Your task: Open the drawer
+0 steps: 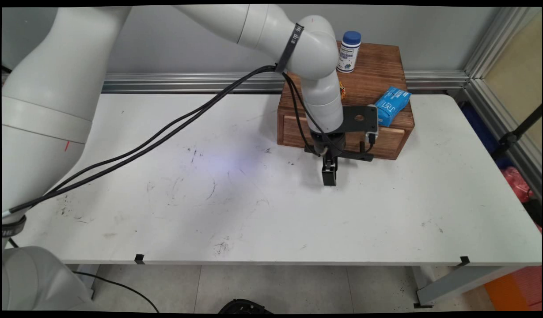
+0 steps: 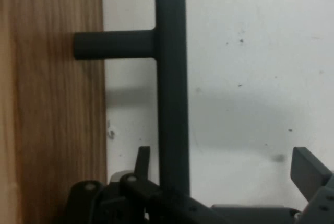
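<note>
A wooden box [image 1: 377, 75] stands at the back right of the white table [image 1: 253, 212], with a drawer [image 1: 388, 142] in its near face. In the hand view the drawer front [image 2: 52, 130] fills the left side, and its black bar handle [image 2: 171, 88] stands off it on a short post. My gripper [image 1: 329, 176] hangs low in front of the drawer, pointing down at the table. It is open [image 2: 224, 158], with the handle bar between its fingers, close to the left finger [image 2: 142, 157] and far from the right one [image 2: 308, 171].
On top of the box stand a white bottle with a blue cap [image 1: 349, 51] and a blue packet [image 1: 391, 105] near its front right corner. A small orange thing [image 1: 342, 92] peeks out behind the arm. Black cables [image 1: 165, 132] hang across the table's left half.
</note>
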Robot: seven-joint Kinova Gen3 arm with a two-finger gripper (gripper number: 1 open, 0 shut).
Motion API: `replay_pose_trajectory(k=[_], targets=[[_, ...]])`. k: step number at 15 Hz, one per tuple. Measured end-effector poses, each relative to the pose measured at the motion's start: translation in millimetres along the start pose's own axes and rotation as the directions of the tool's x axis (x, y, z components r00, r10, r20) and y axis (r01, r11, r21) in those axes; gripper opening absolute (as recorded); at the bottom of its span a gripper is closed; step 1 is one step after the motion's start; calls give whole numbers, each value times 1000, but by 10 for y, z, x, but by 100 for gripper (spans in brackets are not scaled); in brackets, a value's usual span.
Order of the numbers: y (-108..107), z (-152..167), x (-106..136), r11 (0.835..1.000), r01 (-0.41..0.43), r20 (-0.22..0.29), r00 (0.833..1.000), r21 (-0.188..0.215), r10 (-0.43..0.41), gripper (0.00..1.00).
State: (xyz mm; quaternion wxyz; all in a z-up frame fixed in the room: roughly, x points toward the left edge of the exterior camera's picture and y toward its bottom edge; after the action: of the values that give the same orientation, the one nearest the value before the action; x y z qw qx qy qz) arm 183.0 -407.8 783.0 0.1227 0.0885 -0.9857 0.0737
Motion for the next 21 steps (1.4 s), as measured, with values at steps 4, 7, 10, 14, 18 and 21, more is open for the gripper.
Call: replay_pose_trajectory(k=[4, 7, 10, 14, 18, 21], targets=[[77, 5, -11, 1000, -10, 5, 1000, -13, 10, 100], [151, -1, -23, 1000, -14, 7, 1000, -23, 14, 100], [240, -13, -36, 999, -18, 9, 1000, -34, 19, 100], [381, -41, -60, 999, -22, 12, 1000, -48, 23, 100], [552, -66, -75, 998, -25, 13, 1000, -66, 26, 100], [672, -81, -84, 997, -26, 12, 1000, -76, 27, 100]])
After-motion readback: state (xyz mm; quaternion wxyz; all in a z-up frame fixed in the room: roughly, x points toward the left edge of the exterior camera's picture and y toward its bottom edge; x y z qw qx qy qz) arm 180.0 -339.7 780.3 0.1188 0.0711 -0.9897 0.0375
